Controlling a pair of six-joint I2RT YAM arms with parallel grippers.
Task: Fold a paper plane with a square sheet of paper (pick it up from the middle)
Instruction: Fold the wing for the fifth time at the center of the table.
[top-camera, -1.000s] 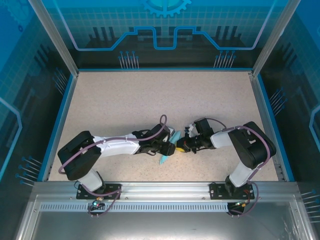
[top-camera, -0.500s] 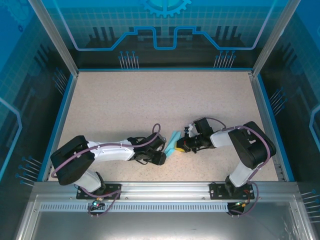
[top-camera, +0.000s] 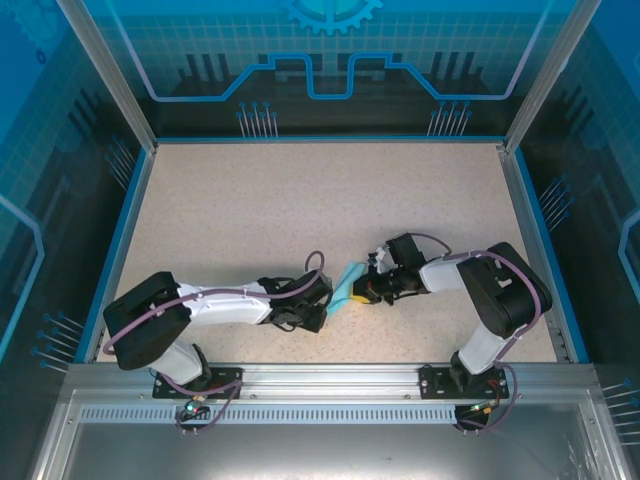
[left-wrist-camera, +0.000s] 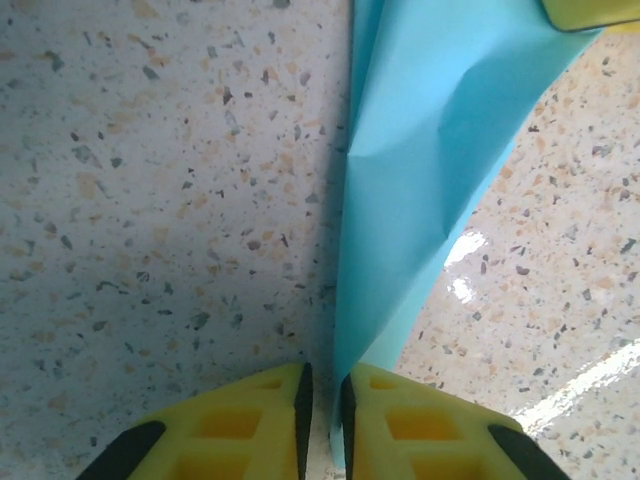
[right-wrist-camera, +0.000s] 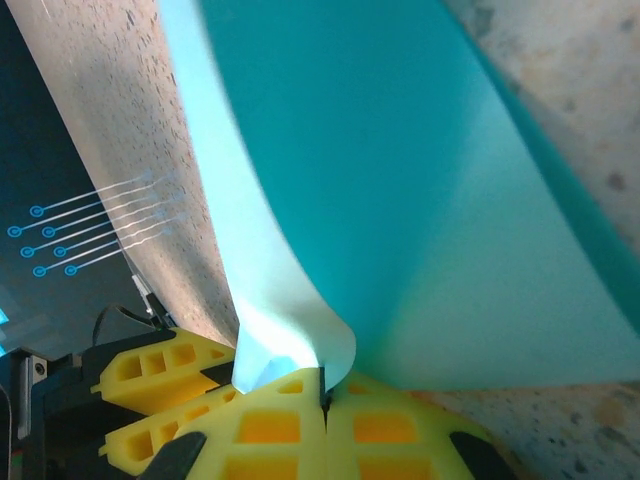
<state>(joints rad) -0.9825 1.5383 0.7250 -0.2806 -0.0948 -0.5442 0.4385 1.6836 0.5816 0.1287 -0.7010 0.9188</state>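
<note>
Two grippers now pinch the folded paper (top-camera: 346, 281) over the table's (top-camera: 300, 200) near middle: the right gripper (top-camera: 358, 295) clamps one end, and the left gripper (left-wrist-camera: 322, 385), wider a second ago, has closed on the other, likely readying another crease.

Our speckled bench (top-camera: 250, 200), boxed in.
A blue rim (top-camera: 330, 139) edges the bench; we see circuit-print panels (top-camera: 200, 60) behind it, a slotted aluminium rail (top-camera: 330, 385) along its near side.
</note>
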